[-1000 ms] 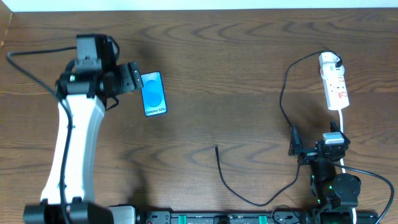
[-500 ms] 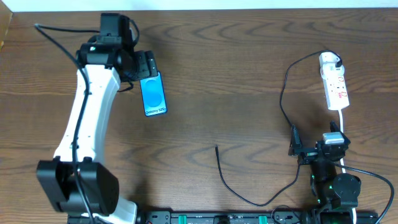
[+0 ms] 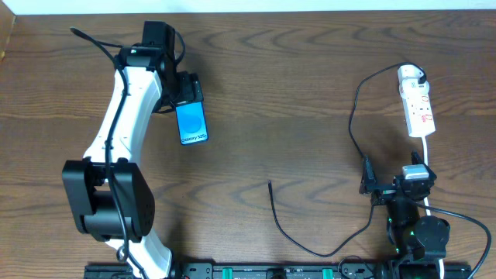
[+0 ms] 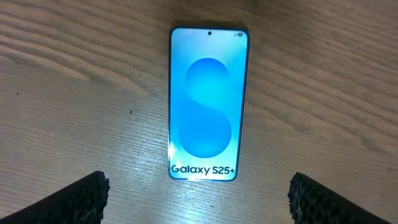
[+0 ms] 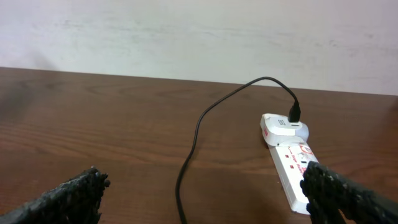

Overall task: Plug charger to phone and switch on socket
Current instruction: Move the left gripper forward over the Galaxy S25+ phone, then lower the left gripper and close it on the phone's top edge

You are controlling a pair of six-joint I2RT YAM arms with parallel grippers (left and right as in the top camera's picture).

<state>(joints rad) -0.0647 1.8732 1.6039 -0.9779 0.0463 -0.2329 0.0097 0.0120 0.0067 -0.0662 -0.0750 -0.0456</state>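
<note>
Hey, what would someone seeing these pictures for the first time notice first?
The phone, its bright blue screen glowing on the dark wood table at upper left, right under the open left gripper. Next, the thin black charger snaking from the white socket at far right to a loose tip mid-table.

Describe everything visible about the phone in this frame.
The phone is a slim black-edged rectangle, a punch-hole camera at one end, and a lit blue screen showing two stacked circles and "Galaxy S25+". It lies flat, screen up, on the wooden table, unplugged. The left gripper hovers over it, jaws wide, not touching.
</note>
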